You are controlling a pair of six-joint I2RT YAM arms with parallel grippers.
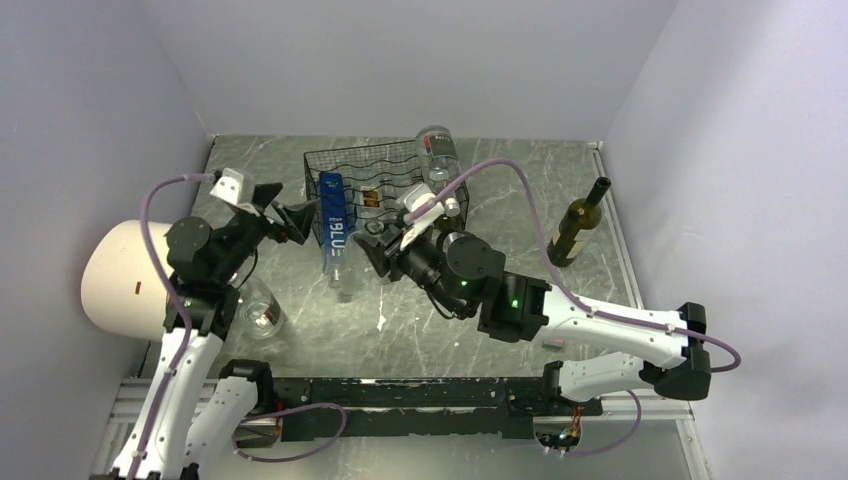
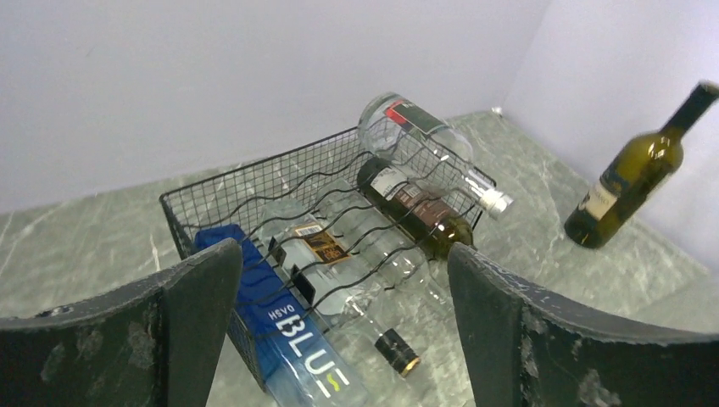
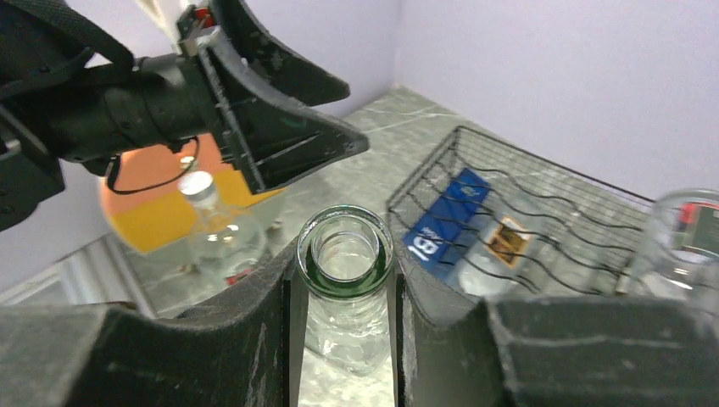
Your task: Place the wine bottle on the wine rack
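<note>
Right wrist: wine bottle [image 3: 344, 280] clear glass, greenish open mouth.

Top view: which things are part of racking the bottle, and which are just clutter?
Job: clear bottle in the right gripper; wine rack.
Clutter: green bottle standing at right; white bucket; small capped bottle at left; bottles in rack.

Wine rack [image 2: 254, 191], ahead of left pincer [image 2: 343, 254]: black wire mesh, wavy rods. Inside: blue bottle [image 2: 280, 339], white lettering; dark bottle [image 2: 424, 216], brown label. Far right of pincer: olive-green bottle [image 2: 632, 174], cream label. Surface [image 2: 76, 246]: grey-green marble, white veins. Between right pincer [image 3: 343, 288] fingers [image 3: 246, 339]: clear bottle [image 3: 343, 335], green-tinted rim.
</note>
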